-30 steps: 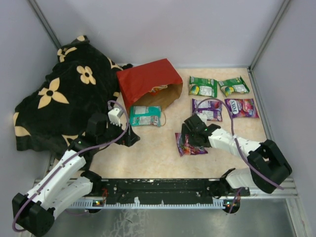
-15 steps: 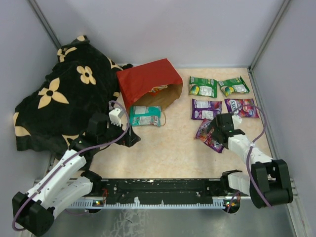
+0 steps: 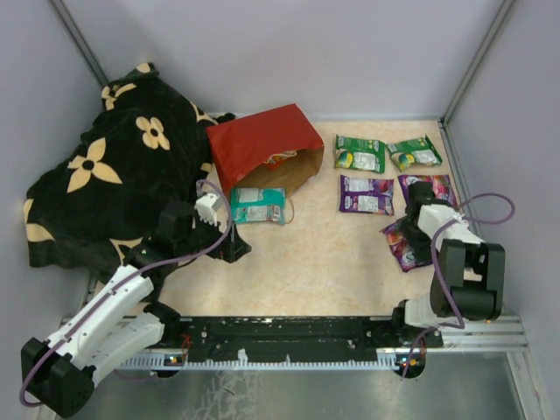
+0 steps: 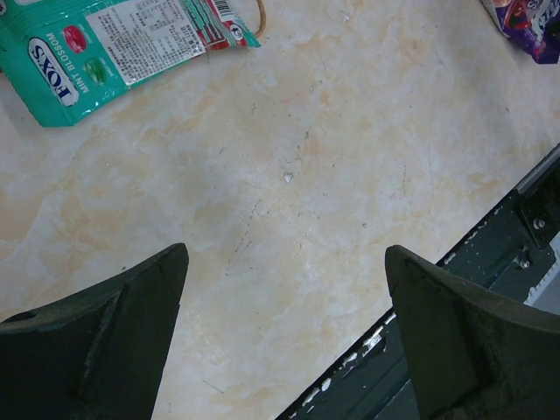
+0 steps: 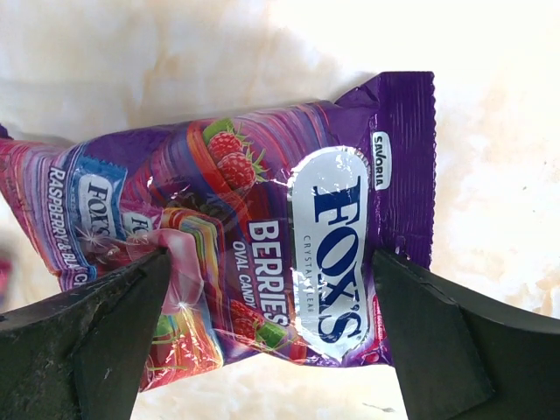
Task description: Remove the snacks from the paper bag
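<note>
My left gripper [image 4: 284, 254] hangs wide open near the teal packet [image 3: 256, 206]. My right gripper [image 5: 269, 254], spread wide, straddles the Berries packet [image 5: 262, 210], so I judge it placed. Next comes the paper bag [image 3: 262, 140] beyond, with an orange packet [image 3: 278, 159] at its mouth.

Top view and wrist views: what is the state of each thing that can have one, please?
Bag: on its side, mouth open, something orange inside.
Teal packet: out, flat by the bag's mouth.
Green packets: out, flat.
Purple packet: out, flat.
Pink-red packet: out, partly hidden by the right arm.
Berries packet: flat, face up, not gripped.
Right pincer: open above it.
Left pincer: open, empty.
Blanket: crumpled.
</note>
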Controlling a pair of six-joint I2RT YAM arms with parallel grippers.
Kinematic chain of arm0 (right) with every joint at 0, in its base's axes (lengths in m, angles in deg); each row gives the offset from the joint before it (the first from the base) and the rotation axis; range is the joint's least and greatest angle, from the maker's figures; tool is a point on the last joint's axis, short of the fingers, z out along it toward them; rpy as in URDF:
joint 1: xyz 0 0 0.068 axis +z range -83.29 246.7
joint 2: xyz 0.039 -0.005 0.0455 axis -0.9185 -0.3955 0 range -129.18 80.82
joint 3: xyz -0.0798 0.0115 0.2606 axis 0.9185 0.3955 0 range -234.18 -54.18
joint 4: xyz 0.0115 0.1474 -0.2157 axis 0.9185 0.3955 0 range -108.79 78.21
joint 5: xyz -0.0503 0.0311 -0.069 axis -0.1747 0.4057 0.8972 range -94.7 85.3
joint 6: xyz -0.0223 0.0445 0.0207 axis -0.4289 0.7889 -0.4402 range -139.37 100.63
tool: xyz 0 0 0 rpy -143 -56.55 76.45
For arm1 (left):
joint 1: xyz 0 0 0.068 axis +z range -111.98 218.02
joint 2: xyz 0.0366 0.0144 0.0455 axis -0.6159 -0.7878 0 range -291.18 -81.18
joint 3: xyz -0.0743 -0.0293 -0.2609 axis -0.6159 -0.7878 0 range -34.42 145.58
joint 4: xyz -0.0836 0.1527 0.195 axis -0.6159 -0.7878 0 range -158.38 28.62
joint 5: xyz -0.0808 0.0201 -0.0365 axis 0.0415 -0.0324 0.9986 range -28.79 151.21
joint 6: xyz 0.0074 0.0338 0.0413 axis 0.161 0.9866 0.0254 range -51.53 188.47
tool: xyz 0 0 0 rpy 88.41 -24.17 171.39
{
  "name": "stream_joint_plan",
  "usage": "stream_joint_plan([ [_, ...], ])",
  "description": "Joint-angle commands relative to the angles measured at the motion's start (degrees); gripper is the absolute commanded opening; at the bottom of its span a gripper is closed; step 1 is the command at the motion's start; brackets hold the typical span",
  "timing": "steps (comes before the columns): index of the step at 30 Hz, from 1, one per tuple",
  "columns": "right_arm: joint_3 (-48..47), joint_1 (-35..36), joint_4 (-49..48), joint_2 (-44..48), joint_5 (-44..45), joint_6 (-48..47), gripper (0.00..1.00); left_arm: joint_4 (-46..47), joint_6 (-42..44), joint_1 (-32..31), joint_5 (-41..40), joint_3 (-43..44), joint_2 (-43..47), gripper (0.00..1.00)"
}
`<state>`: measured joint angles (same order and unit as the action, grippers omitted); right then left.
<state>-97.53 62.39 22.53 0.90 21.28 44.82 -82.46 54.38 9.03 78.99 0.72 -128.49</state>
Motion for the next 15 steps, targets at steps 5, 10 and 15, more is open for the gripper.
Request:
stream_joint_plan([
  [5, -1.3, -9.0, 1.5, -5.1, -0.3, 5.8, 0.99, 0.1, 0.1, -1.0, 0.0, 0.3, -0.7, 1.00],
  [10, -4.1, -15.9, 0.6, -7.1, -0.5, 4.6, 0.99, 0.1, 0.2, -1.2, -0.2, 0.2, -1.3, 1.00],
  [15, -7.8, -23.8, -0.1, -11.6, 0.9, 1.1, 0.99, 0.0, 0.1, -1.2, -0.4, 0.3, -2.1, 1.00],
])
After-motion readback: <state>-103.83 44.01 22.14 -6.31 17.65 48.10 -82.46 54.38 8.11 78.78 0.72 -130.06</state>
